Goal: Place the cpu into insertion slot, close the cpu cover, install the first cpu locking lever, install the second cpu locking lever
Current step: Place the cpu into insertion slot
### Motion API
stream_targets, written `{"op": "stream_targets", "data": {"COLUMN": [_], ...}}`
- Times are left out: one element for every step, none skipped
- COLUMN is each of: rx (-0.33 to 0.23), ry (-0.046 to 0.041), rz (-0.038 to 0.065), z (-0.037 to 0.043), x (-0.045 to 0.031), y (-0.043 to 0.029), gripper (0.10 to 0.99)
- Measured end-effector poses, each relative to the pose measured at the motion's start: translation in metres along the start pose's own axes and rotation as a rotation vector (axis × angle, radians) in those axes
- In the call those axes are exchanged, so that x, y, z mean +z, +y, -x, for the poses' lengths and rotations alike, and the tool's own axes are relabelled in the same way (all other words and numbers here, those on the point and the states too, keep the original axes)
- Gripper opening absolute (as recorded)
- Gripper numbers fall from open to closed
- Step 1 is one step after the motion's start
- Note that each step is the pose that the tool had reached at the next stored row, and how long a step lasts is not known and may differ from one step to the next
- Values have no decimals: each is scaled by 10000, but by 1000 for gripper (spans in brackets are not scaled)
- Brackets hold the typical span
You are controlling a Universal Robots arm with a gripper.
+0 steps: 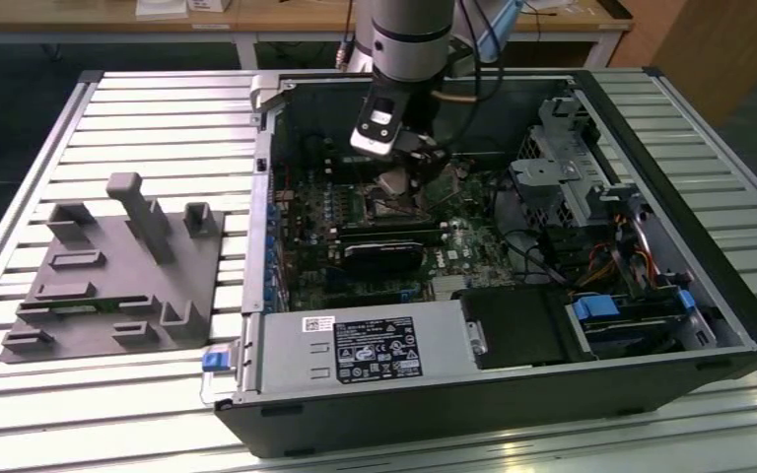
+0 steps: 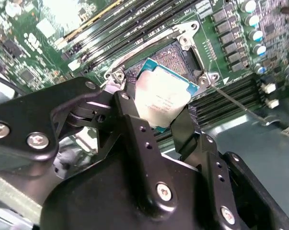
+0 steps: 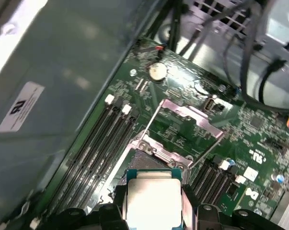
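In the second wrist view, I see the fingers [image 2: 134, 129] hiding the near corner of the cpu [image 2: 164, 94] and much of the slot [image 2: 175, 55] beneath. The first wrist view's edge cuts the cpu off. In the exterior view, it is too small to make out under the gripper [image 1: 398, 185].

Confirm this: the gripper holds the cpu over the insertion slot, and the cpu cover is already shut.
Not quite. The cpu cover is open, swung back off the insertion slot, as the first wrist view shows. The rest stands: the gripper holds the cpu over the slot.
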State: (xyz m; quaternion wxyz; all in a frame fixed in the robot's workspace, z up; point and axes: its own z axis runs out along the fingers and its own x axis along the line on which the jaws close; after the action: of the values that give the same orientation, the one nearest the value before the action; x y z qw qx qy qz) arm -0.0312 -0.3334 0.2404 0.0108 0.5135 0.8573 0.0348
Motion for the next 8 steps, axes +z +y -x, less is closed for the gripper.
{"op": "stream_targets", "data": {"rx": [177, 354, 530, 708, 884, 1067, 1241, 1416], "ry": [-13, -27, -41, -55, -69, -82, -95, -107], "rz": [3, 5, 8, 11, 13, 17, 20, 23], "z": [0, 0, 0, 0, 0, 0, 0, 0], "x": [2, 3, 5, 6, 8, 10, 12, 14], "y": [0, 0, 0, 0, -1, -1, -1, -1], "gripper": [537, 537, 537, 537, 537, 537, 537, 537]}}
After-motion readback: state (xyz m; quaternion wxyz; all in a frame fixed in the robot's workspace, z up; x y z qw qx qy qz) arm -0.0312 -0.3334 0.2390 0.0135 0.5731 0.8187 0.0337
